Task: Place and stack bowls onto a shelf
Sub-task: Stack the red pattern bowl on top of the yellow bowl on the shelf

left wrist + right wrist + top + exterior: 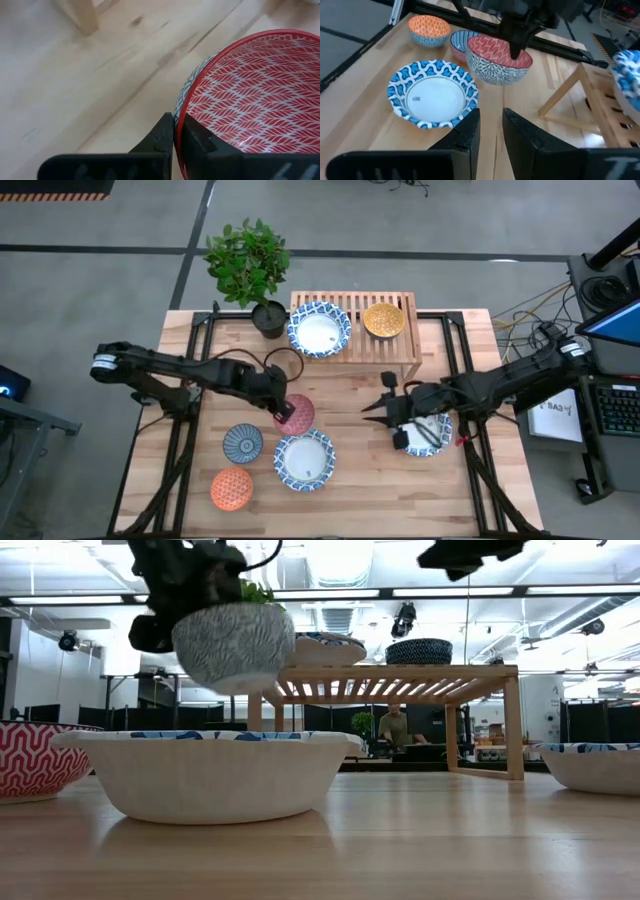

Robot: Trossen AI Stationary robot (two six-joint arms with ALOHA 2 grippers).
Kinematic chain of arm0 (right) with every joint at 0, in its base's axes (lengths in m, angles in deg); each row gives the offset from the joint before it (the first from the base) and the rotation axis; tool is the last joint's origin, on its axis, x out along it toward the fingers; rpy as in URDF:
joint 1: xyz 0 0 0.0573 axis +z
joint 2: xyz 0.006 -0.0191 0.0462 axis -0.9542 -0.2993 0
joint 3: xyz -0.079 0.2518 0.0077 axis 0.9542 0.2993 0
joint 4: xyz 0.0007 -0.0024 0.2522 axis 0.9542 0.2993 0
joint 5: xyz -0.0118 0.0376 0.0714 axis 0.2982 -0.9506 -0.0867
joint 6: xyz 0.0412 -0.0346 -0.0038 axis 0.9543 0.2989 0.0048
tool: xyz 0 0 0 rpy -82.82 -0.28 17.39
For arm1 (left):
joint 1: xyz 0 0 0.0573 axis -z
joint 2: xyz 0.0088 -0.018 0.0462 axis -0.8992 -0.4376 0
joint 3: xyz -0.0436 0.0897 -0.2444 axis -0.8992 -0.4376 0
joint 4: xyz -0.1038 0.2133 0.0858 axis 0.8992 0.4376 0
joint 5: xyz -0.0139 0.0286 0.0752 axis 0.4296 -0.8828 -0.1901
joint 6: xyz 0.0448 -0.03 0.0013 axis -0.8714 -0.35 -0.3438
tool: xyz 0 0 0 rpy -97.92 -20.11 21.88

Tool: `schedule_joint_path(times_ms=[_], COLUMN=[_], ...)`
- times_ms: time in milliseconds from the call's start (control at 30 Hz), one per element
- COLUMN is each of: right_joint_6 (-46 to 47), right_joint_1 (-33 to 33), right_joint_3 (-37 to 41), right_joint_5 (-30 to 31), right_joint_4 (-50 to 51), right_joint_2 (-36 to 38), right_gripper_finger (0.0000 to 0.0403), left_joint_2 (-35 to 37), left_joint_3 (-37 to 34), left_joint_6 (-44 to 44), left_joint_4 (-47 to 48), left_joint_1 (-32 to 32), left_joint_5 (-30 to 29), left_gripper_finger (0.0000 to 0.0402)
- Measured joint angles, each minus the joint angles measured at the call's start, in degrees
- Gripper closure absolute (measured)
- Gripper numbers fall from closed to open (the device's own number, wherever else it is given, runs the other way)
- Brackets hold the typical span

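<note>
My left gripper (285, 408) is shut on a small bowl (297, 415), red-patterned inside and grey-patterned outside, held above the table's middle; it also shows in the low view (233, 645). My right gripper (378, 408) is nearly shut and empty, high over the table, right of that bowl. The slatted shelf (400, 350) at the far side carries a blue-white bowl (320, 328) and a yellow bowl (384, 319). A blue-white bowl (305, 460), a teal bowl (243, 443) and an orange bowl (232, 488) rest on the table. My left gripper pinches the red bowl's rim (181, 112) on the bowl's left side, one finger inside the bowl and one outside. The fingers come from above, slanting down from the table's left. The bowl hangs lifted clear of the table, roughly upright, its opening up (497, 52).
A potted plant (248, 265) stands at the shelf's far left corner. Another blue-white bowl (432, 438) lies on the table under my right arm. Bare tabletop (370, 480) lies near the front edge. A person (397, 727) shows in the room behind.
</note>
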Motion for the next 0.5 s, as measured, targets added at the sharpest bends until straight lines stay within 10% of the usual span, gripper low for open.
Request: schedule_joint_path(times_ms=[500], right_joint_6=[-11.7], right_joint_1=[-0.2], right_joint_3=[-21.4], right_joint_5=[-1.8], right_joint_4=[10.9], right_joint_2=[-21.1], right_gripper_finger=[0.0331], left_joint_2=[-3.6], left_joint_3=[1.3], left_joint_6=[-2.0], left_joint_4=[-2.0], left_joint_1=[0.2], left_joint_5=[1.5], left_gripper_finger=[0.0401])
